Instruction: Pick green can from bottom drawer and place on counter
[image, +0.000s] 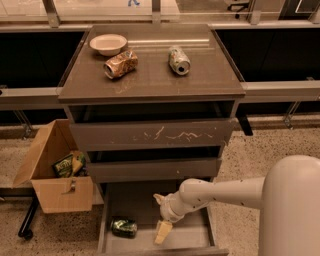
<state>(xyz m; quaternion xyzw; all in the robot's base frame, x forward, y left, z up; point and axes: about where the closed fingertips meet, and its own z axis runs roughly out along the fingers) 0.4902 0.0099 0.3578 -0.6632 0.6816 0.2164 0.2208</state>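
The green can (124, 227) lies on its side on the floor of the open bottom drawer (192, 239), near its left wall. My gripper (161, 216) hangs inside the same drawer, to the right of the can and apart from it, pointing down and left. One pale finger (163, 232) reaches toward the drawer floor and another (158, 199) sticks up behind it, so the jaws stand open and empty. The counter (210, 75) is the cabinet top above.
On the counter lie a tan-gold can (120, 63), a silver-white can (179, 60) and a white bowl (108, 44). The scratched top drawer front (152, 135) juts out above the bottom drawer. A cardboard box (54, 175) with packets stands to the left on the floor.
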